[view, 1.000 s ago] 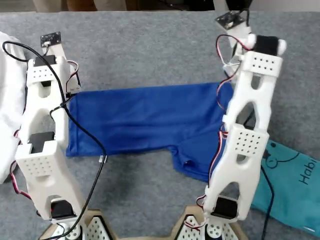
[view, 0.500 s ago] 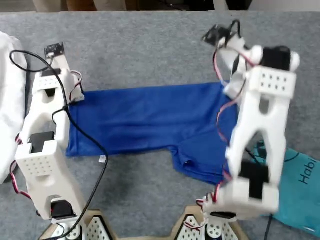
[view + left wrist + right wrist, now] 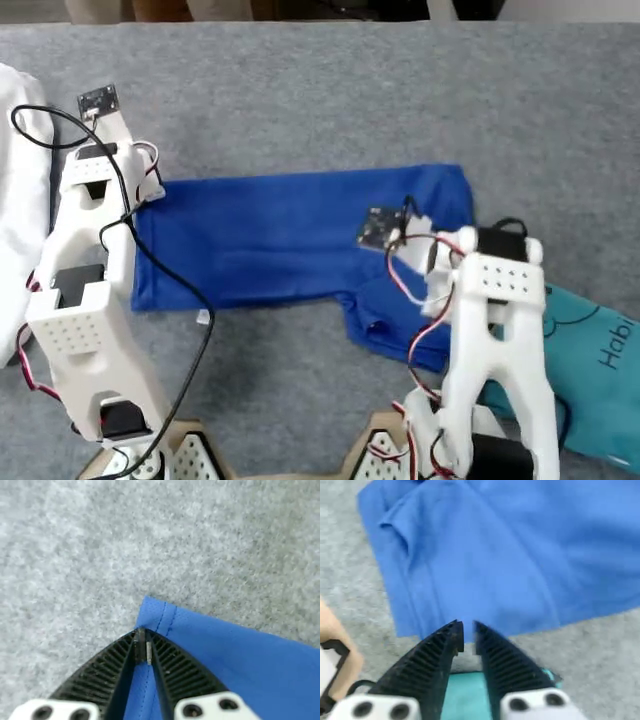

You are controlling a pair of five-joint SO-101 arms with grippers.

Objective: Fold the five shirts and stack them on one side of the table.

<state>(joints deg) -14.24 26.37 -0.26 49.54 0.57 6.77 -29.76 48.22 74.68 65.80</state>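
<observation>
grey felt covers the desk (image 3: 300, 90) from edge to edge. at its left edge lies a heap of white cloth (image 3: 14, 210), well apart from a teal cloth (image 3: 590, 370) at the near right corner, which is partly hidden by the right arm (image 3: 495, 340). a black cable (image 3: 170, 270) loops over the left arm (image 3: 75, 300) and crosses the left edge of the blue shirt (image 3: 280, 235). the left arm covers part of that edge, while the right arm stands over the shirt's near right part.

the blue shirt lies flat in the middle of the desk, its long side running left to right. a sleeve (image 3: 378, 322) sticks out toward the near edge with a few creases in it. the left wrist view shows a double line of stitching along the hem at the corner.

the left end effector (image 3: 142, 637) is closed tight on that far left corner of the blue shirt. the right end effector (image 3: 468, 630) has its jaws a narrow gap apart with nothing between them, hanging over the shirt's right edge, just beside the teal cloth.
</observation>
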